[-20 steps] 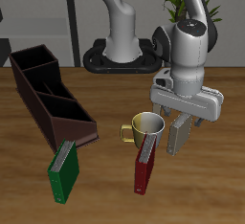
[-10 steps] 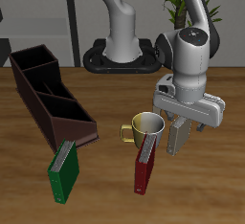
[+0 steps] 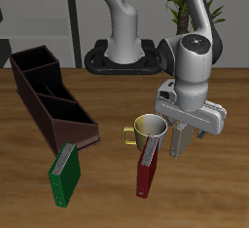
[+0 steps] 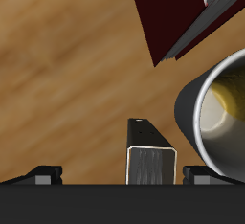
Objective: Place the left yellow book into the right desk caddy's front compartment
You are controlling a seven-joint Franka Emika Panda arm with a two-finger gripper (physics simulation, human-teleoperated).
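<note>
The left yellow book (image 3: 178, 142), a pale greyish-tan hardcover, stands upright on the table beside the mug. My gripper (image 3: 184, 126) hangs directly over it, open, with a finger on each side of the book's top edge and clear of it. The wrist view looks down on the book's top (image 4: 151, 153), between the wide-apart fingertips (image 4: 43, 173) of the gripper (image 4: 124, 175), nearer the right one. The right desk caddy (image 3: 39, 89), a long dark maroon box with partitions, lies across the table, well away from my gripper.
A part grey, part yellow mug stands right beside the book; it also shows in the wrist view (image 4: 220, 108). A red book (image 3: 146, 171) stands in front of the mug. A green book (image 3: 63, 173) stands near the caddy's front end.
My gripper has come down a little over the yellow book while staying open. The book, the mug and the other books have not moved.
</note>
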